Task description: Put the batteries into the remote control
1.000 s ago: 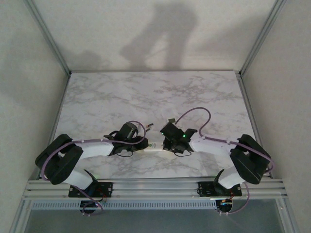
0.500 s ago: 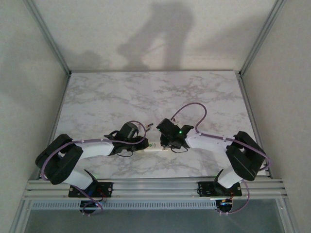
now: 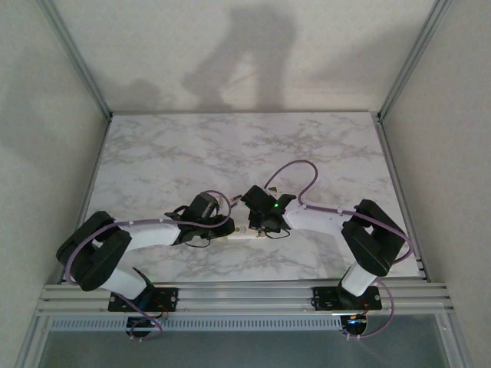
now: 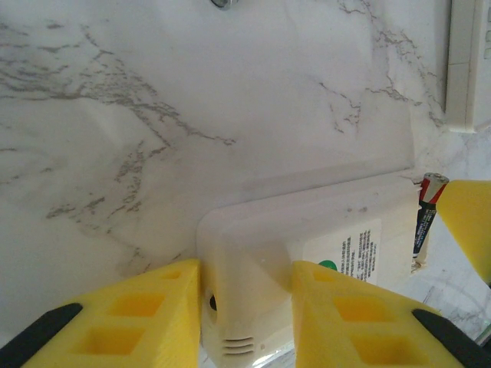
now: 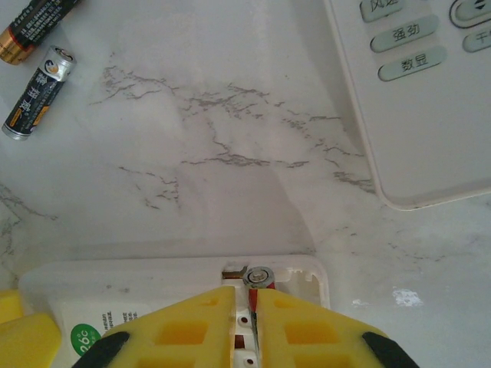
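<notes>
Left fingers (image 3: 227, 229): clamped on one end of the remote control (image 4: 307, 245), which lies long-ways between the arms on the bench (image 4: 153, 115).
Right fingers (image 3: 259, 228): pinching a battery (image 5: 259, 276), tipped up, at the remote control's open other end.
Spare batteries (image 5: 38, 92): loose, beyond the remote control.
Change: the right arm is closer to the remote control than before.

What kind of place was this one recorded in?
Probably a lab robot cell rather than a home: a marble-print tabletop boxed in by plain white panels, an aluminium rail along the near edge, and the left arm and right arm bolted to it.
</notes>
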